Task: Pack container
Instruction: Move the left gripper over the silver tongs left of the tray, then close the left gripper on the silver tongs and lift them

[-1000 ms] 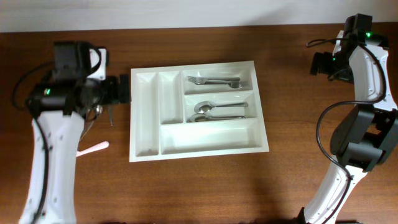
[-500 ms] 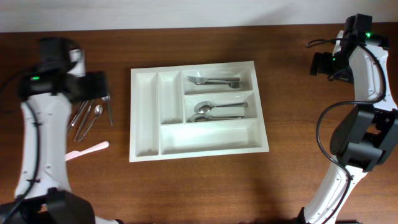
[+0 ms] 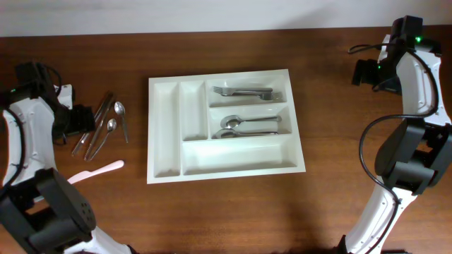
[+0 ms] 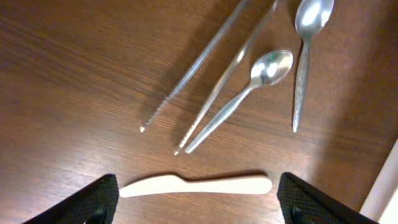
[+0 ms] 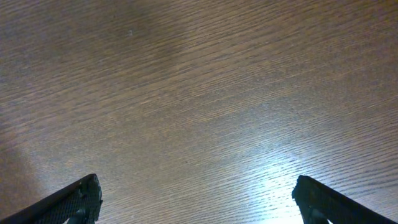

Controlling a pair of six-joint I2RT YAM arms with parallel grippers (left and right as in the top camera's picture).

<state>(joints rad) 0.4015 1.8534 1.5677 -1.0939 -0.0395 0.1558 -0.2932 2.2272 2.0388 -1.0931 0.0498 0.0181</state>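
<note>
Step in hand: picking loose cutlery for the container [image 3: 240,154], which lies flat mid-desk. Its far long compartment holds forks [image 3: 244,92] and the middle one holds spoons [image 3: 247,125]. The near long compartment and both narrow upright ones are bare, so packing looks partly done.

Left jaws: wide apart, holding nothing, hovering over the loose pile left of the container. The pile is two metal spoons [image 4: 267,68], two slim pale rods [image 4: 199,62] of a type I cannot tell, and a cream plastic knife [image 4: 196,185] nearest.

Right jaws: fully spread, empty, above bare wood at the far right, well apart from everything.

Next move, as judged: lower the left jaws onto one piece only. The spoons and rods lie close together, so a clean single grasp needs care.

Surface: dark brown wood-grain desk [image 3: 339,212] with some glare. Pale wall [image 3: 212,14] along the far edge.
</note>
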